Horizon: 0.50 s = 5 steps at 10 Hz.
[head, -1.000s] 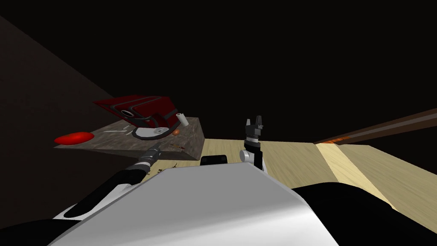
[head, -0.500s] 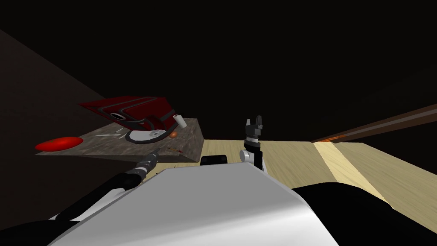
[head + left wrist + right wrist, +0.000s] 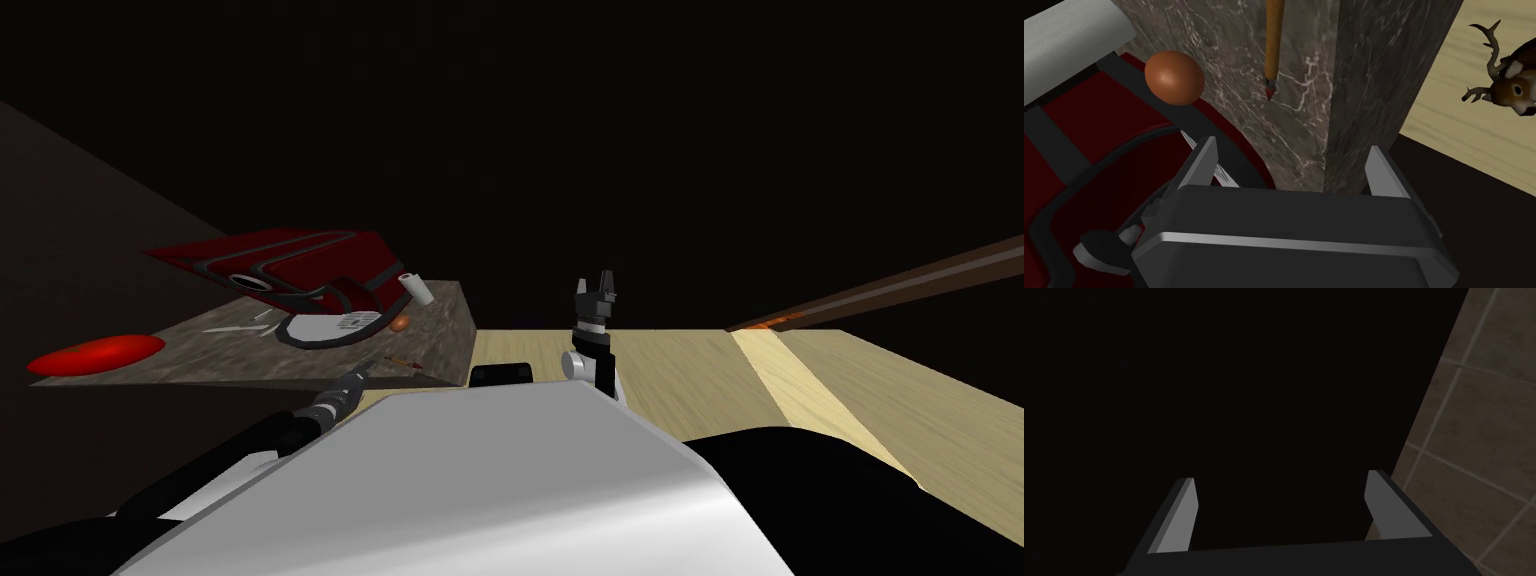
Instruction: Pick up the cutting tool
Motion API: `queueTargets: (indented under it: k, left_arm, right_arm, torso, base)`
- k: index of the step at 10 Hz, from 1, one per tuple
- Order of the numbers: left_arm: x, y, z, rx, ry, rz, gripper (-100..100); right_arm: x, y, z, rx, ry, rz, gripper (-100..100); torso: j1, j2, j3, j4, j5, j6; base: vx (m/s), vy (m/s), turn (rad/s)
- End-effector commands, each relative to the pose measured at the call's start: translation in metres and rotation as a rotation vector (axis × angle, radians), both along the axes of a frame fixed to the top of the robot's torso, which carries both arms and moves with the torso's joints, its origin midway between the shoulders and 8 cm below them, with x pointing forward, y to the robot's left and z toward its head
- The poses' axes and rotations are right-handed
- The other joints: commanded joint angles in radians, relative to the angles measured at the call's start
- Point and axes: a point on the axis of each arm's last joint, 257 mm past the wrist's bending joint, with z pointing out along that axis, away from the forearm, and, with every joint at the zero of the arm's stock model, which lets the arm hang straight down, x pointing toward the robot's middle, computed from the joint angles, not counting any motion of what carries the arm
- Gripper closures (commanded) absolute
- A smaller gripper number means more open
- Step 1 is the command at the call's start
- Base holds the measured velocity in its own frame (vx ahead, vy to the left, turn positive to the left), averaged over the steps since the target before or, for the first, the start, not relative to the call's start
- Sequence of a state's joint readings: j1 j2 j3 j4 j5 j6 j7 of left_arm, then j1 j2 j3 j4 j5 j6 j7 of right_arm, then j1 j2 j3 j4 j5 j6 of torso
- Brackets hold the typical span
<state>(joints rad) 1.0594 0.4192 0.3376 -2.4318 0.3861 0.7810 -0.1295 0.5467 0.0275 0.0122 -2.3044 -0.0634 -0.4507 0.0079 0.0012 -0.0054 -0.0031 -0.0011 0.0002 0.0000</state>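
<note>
The red bag's pale slotted panel shows as a thin silver strip, right beside one finger of my left gripper [image 3: 1291, 162]. The left gripper is open and empty. It hovers over the near corner of the dark marble table [image 3: 1304, 110]. In the head view the left gripper [image 3: 360, 373] sits at the table's [image 3: 200, 350] near edge. My right gripper [image 3: 604, 277] is raised in front of my chest, its fingers [image 3: 1176, 518] open with nothing between them.
On the table are a brown egg [image 3: 1174, 77], an orange pencil [image 3: 1272, 50], a white paper roll [image 3: 1071, 35], a red disc [image 3: 95, 353] and pale thin pieces [image 3: 245, 325] by the bag [image 3: 290, 262]. A toy deer [image 3: 1506, 82] lies on the wooden floor [image 3: 700, 370].
The table and everything on it have slid left in the head view, so my view has turned. My left gripper stays at the table's near edge. The right gripper holds still.
</note>
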Motion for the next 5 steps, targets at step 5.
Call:
queueTargets:
  k: [5]
  left_arm:
    - [-0.036,-0.006,-0.018,-0.047,0.155,0.005,-100]
  right_arm:
    - [0.000,0.000,0.000,0.000,0.000,0.000,0]
  torso:
    - [0.000,0.001,0.001,0.000,0.000,0.000]
  base:
    - [0.069,0.012,-0.031]
